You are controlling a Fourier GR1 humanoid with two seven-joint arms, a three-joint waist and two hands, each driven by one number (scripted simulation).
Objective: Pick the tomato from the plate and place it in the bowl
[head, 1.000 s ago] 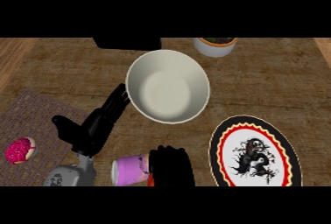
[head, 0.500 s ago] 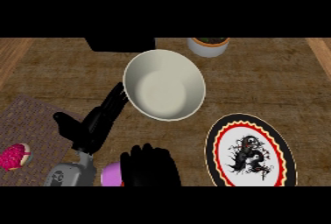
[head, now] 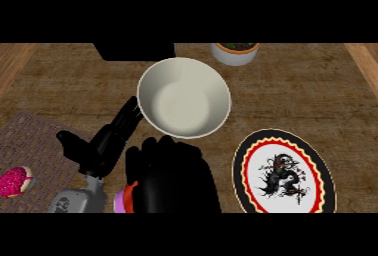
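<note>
Right hand (head: 173, 175) shows in the head view at the lower middle, between the bowl (head: 184, 100) and the picture's lower edge. Its back is toward the camera and its fingers (head: 166, 147) bend down and forward, curled over something below the palm. At the hand's left edge only a thin red sliver shows, the tomato (head: 131, 190), and the rest of it is hidden under the hand. Just left of this sliver a pink-violet thing (head: 118, 202) shows, mostly covered.

The left hand (head: 96, 152) lies to the left, with its fingers (head: 122, 122) straight and together, reaching up to the bowl's left rim. Its thumb stands apart toward the left.

The bowl is cream-white and stands on the brown bench (head: 310, 100). To the right of the right hand is the plate (head: 255, 145), with a black rim, a red zigzag band and a black dragon-like figure in the white middle; the figure is a drawing, not letters.

On the left a pink doughnut (head: 15, 181) rests on a grey mat (head: 33, 135). At the top stand a white pot (head: 235, 55) and a black box (head: 133, 50).
</note>
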